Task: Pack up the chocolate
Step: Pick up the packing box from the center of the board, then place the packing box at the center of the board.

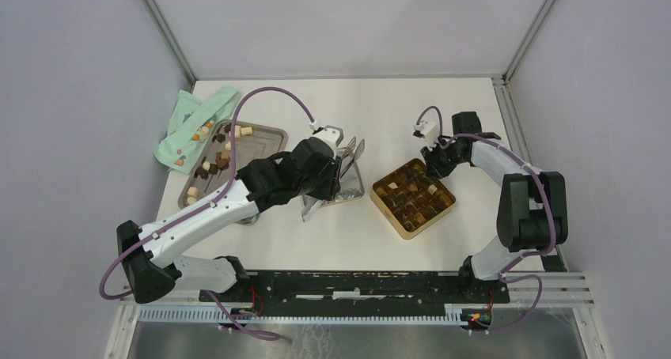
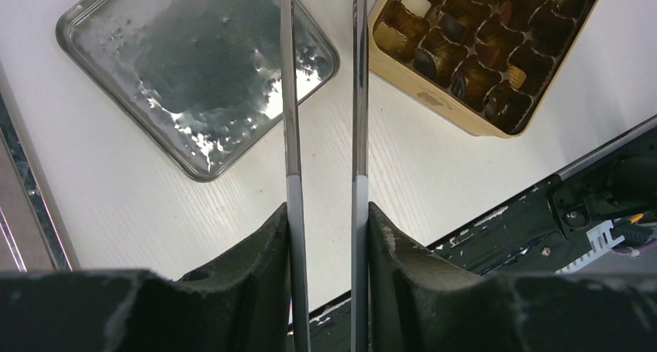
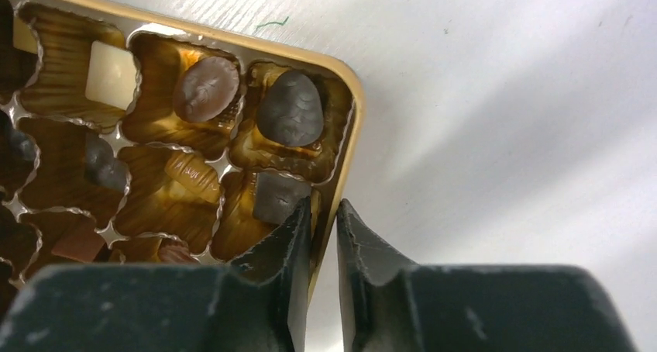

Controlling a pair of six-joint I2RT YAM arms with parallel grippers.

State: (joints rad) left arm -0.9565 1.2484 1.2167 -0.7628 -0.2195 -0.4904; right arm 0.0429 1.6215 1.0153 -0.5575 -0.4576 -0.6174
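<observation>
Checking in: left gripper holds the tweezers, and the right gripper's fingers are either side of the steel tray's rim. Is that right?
Not quite. The right gripper has its fingers either side of the rim of the gold tin instead, one inside and one outside; the right wrist view shows it. The left gripper does hold the tweezers.

We see a left arm (image 1: 198,217) and a right arm (image 1: 510,169) of the same make: glossy white shells on the long links, chunky matte black housings at the joints. A thin purple cable (image 1: 277,89) loops off each, ending in a small white plug (image 1: 318,129) near the wrist. Their bases sit on a black slotted metal rail (image 1: 356,284) with thin red wires (image 1: 253,298) beside it. The left gripper (image 2: 325,211) has thick moulded black fingers (image 2: 252,255). The right gripper (image 3: 324,212) has black fingers (image 3: 376,255) tapering to wedge tips, scuffed pale.
</observation>
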